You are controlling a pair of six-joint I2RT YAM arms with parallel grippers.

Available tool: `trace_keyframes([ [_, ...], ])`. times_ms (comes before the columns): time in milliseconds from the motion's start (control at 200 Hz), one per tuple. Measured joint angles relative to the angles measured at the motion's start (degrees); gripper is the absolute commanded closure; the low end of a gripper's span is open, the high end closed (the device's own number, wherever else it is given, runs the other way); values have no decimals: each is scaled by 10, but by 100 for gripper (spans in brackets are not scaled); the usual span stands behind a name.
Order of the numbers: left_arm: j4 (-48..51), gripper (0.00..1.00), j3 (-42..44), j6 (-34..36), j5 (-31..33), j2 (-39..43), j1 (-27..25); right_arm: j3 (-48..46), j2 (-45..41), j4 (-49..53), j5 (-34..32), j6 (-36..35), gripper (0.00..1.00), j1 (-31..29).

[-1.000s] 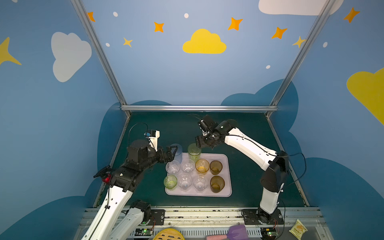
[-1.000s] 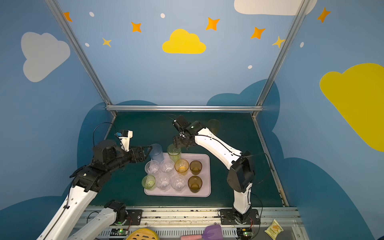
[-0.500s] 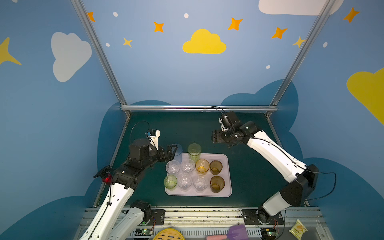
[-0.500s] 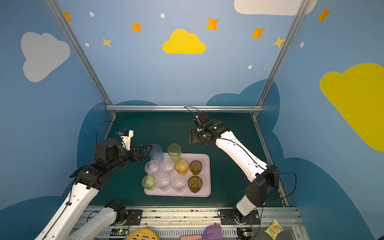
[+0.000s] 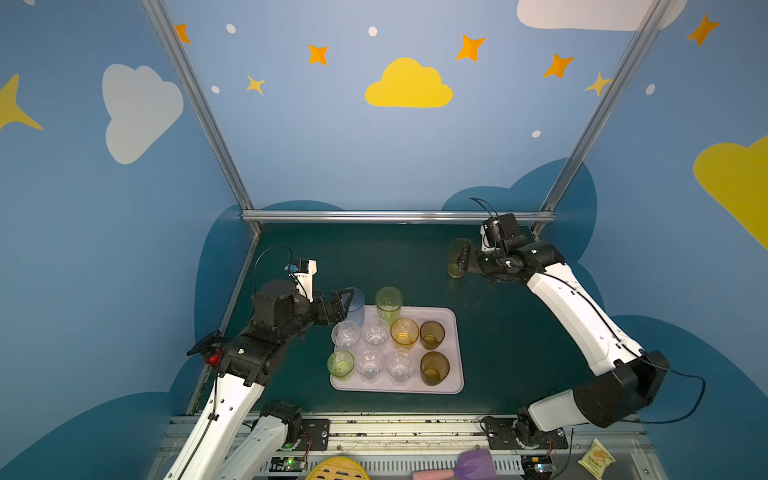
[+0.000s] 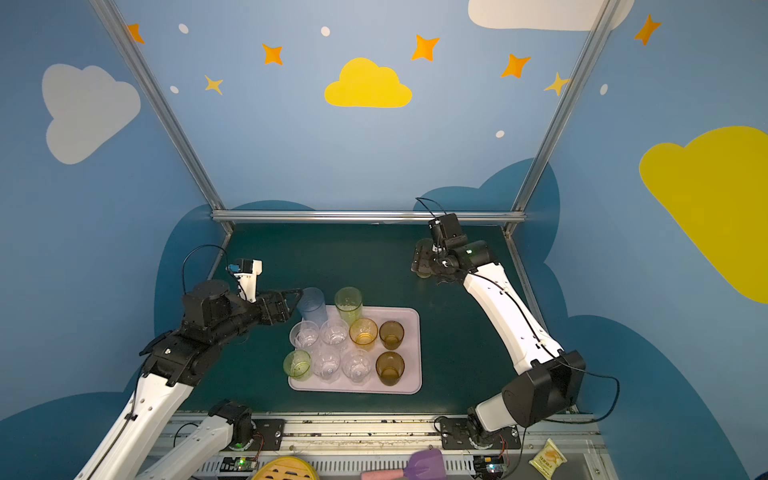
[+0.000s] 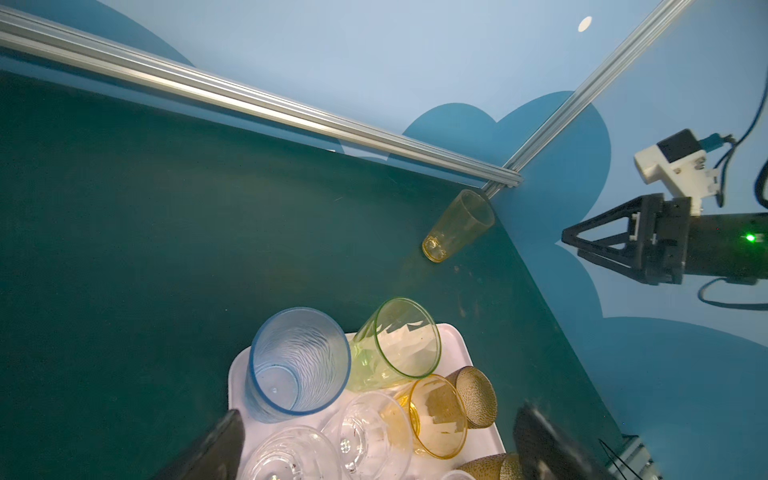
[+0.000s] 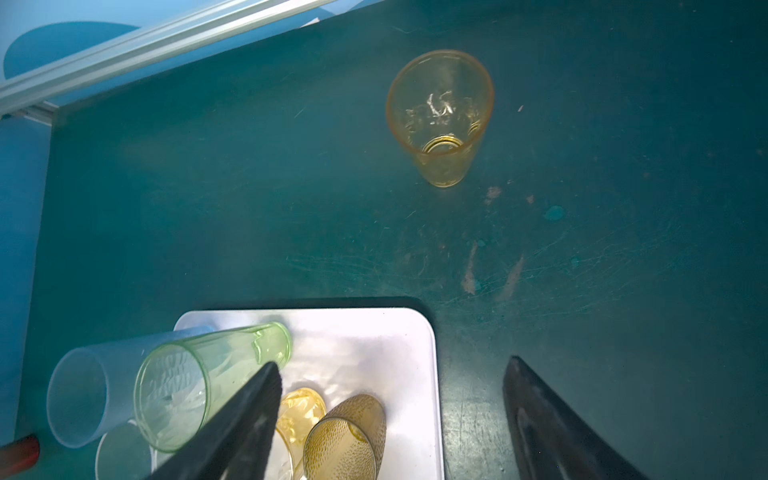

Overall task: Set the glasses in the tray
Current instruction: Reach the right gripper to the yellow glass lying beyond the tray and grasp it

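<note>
A flat pale lilac plastic tray (image 5: 454,353) with rounded corners and a low rim lies on the scuffed dark green surface (image 5: 374,257). It carries ten see-through tumblers. Four short clear faceted glasses (image 5: 375,331), a short green glass (image 5: 340,363), a short yellow glass (image 5: 404,332) and two short brown dimpled glasses (image 5: 432,334) stand in two rows. A tall yellow-green glass (image 5: 388,303) and a tall pale blue rippled glass (image 5: 355,305) stand at the far edge, the blue one at the far left corner. The tall amber tapered glass (image 8: 440,120) stands upright alone on the surface, well apart from the tray, towards the far right corner. The left arm reaches in level from the left; the left pincer (image 5: 348,304) is spread wide and empty, one finger just beside the blue glass. The right arm stretches to the far right with its elbow bent; the right pincer (image 5: 460,258) is released and empty, hovering near the amber glass without touching it. A second ago the right arm was bent over the tray's far edge by the yellow-green glass. It has since swung out to the right, while the left arm has barely shifted.
</note>
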State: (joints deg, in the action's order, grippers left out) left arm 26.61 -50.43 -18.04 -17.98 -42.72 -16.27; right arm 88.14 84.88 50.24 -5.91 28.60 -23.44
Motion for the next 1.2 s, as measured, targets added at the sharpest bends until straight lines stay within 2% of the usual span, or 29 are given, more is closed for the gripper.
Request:
trace_keyframes([
  [155, -9, 0, 0, -26, -29, 14, 0, 3, 27, -14, 11, 5, 20, 30],
  [310, -36, 0, 15, -90, -59, 27, 0, 32, 91, -26, 25, 11, 24, 63],
  [511, -59, 0, 31, -164, -84, 9, -12, 95, 179, -38, 55, 20, 37, 101],
  [576, -63, 0, 31, -173, -87, 0, -17, 118, 204, -41, 64, 24, 42, 108],
  [751, -64, 0, 26, -185, -83, -11, -29, 161, 250, -45, 71, 27, 45, 123],
  [886, -71, 0, 15, -191, -79, -23, -33, 171, 269, -46, 71, 30, 47, 132],
  [961, -73, 0, 6, -193, -77, -34, -35, 173, 280, -46, 71, 30, 53, 136],
  [1197, -82, 0, -1, -199, -72, -64, -40, 173, 292, -46, 69, 26, 61, 140],
])
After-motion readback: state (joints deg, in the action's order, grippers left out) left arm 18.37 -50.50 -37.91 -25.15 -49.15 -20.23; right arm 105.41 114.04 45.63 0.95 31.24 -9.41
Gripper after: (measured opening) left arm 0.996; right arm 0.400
